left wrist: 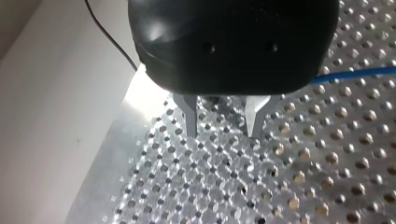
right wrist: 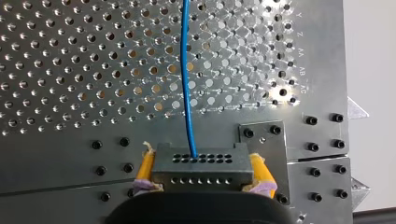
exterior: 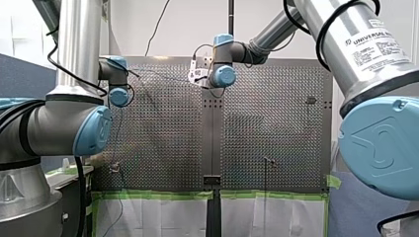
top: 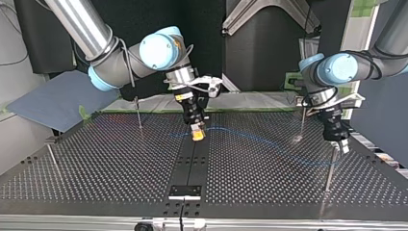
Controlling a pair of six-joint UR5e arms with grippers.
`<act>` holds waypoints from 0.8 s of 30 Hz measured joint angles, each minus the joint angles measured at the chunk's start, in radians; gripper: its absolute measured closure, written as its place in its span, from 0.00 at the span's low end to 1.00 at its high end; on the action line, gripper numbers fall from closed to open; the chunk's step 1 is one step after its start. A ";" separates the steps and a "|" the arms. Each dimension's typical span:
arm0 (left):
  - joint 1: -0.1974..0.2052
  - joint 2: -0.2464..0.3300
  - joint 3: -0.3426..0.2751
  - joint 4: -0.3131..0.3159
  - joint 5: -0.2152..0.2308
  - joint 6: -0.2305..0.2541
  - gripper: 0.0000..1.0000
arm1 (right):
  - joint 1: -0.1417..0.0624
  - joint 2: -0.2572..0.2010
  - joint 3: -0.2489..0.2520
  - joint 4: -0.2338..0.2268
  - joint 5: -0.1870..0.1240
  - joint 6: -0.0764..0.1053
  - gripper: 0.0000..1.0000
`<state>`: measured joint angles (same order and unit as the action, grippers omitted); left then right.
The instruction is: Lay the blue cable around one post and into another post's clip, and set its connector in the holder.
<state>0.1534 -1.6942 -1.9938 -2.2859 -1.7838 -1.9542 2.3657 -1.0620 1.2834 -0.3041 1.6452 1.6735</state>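
With the right gripper (right wrist: 201, 157) clamped by its yellow pads on the connector (right wrist: 201, 168) at the top view's centre, the blue cable (top: 260, 139) runs lengthwise toward the frame's right, where the left gripper (left wrist: 223, 126) hangs beside it, parted and empty.

You can read "UNIVERSAL RO…" on the label (exterior: 378, 47) on my right arm (exterior: 346, 29), finer print illegible; row letters Y, Z, AA, AB, AC along the perforated plate (right wrist: 70, 70) edge
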 joint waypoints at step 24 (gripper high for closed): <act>0.034 -0.047 0.025 -0.034 0.138 -0.168 0.00 | -0.035 0.020 0.011 0.010 0.004 -0.004 1.00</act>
<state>0.1874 -1.7413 -1.9686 -2.3194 -1.6454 -2.1223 2.3311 -1.0421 1.2941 -0.2946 1.6491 1.6698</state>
